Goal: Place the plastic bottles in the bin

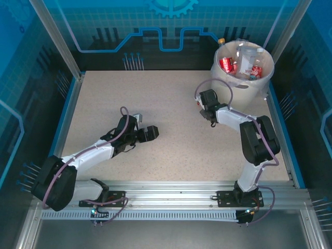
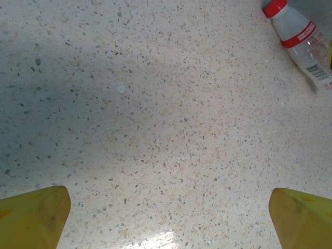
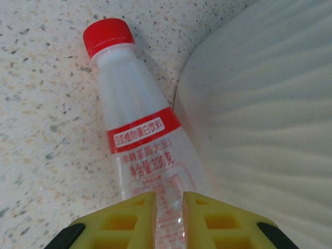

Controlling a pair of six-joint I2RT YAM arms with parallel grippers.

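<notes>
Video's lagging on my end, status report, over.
Left tool open over table. Right tool part open above red-capped bottle beside bin. Bin wall close alongside.

Speckled table (image 1: 171, 109) inside blue-panelled enclosure (image 1: 104, 26)

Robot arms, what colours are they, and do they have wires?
They are black with silver-white middle sections. The left arm and right arm each carry a looping purplish cable. The left tool and right tool have blocky yellow fingers.
</notes>
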